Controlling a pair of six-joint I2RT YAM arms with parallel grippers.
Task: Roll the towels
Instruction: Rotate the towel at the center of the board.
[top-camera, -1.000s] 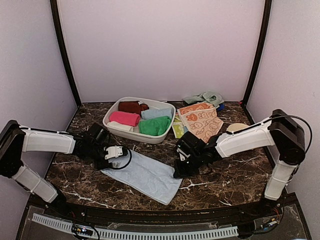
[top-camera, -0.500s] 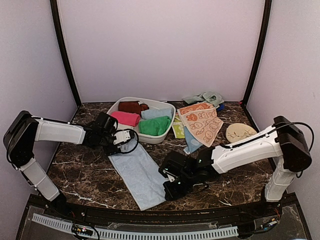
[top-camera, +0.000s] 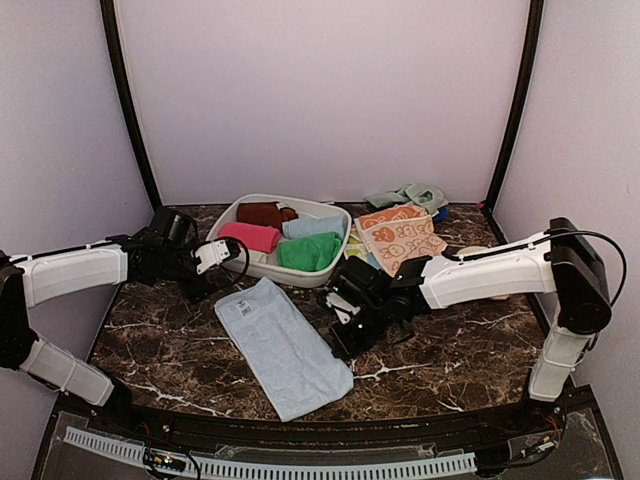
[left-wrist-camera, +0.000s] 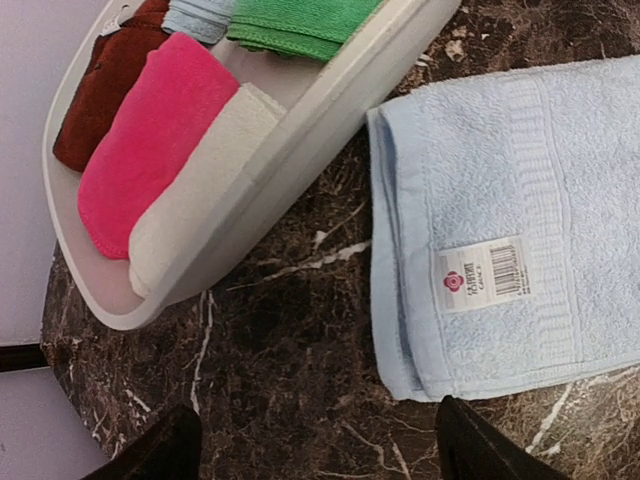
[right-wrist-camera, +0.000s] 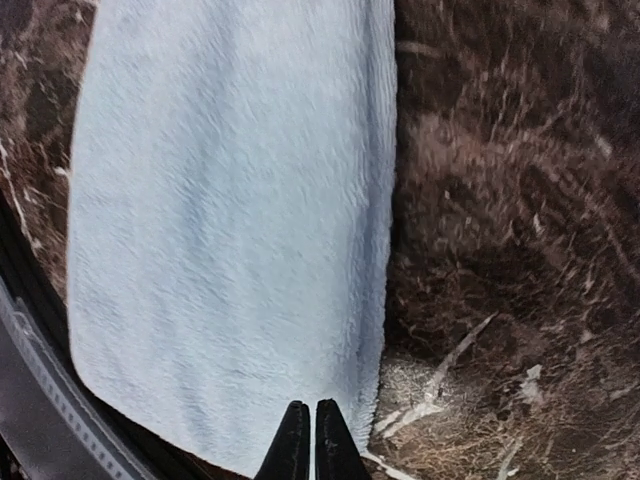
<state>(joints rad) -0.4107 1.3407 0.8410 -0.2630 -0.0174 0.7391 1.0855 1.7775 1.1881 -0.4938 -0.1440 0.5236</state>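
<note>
the pale blue towel (top-camera: 283, 345) lies flat between the arms. the left gripper (left-wrist-camera: 320, 457), fingers spread wide, hangs just off its far left corner, and the right gripper (right-wrist-camera: 308, 442), tips pressed together, is at its near right edge. dark marbled table (top-camera: 450, 350), white basin (top-camera: 222, 247) of towels behind, lilac walls.

Bare table (top-camera: 160, 340) lies open left of the pale blue towel (top-camera: 285, 345); the basin (top-camera: 226, 254) blocks the far centre, near the towel's far corner; the right arm (top-camera: 480, 275) lies beside the towel's right edge; printed towels (top-camera: 400, 240) crowd the far right.
</note>
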